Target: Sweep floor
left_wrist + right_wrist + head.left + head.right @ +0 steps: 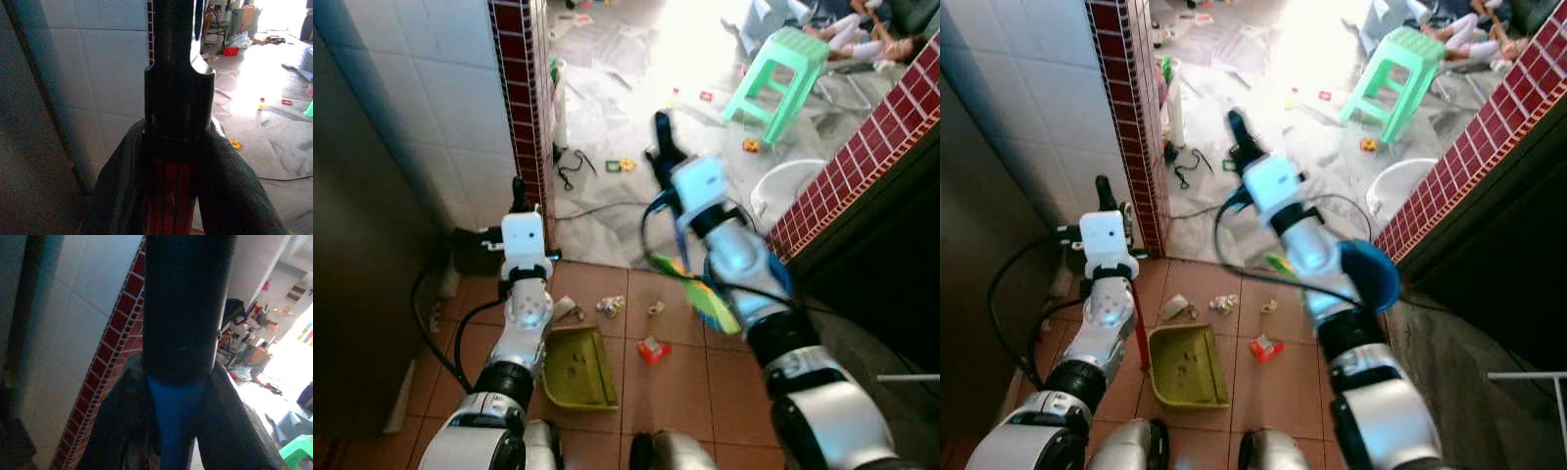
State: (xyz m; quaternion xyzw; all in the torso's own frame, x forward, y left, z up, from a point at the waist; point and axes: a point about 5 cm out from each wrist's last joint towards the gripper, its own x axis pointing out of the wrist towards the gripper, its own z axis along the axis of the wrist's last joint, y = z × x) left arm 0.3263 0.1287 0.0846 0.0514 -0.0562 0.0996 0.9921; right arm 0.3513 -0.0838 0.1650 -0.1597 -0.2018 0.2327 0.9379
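Green plastic makes up the dustpan [578, 369], which sits flat on the brown tile floor [675, 392] by the robot's feet. Its thin red handle [1141, 338] stands up, and the left gripper [178, 161] has its fingers closed tight around it. It looks light and stiff, so holding it high on the stick should work fine. A few small crumbs lie inside the pan. The right gripper [178, 401] is closed around the blue handle [171, 426] of a small broom [700, 294] with bright, soft bristles. Paper scraps [610, 305] and a red bit [653, 349] wait on the tiles just beside the pan.
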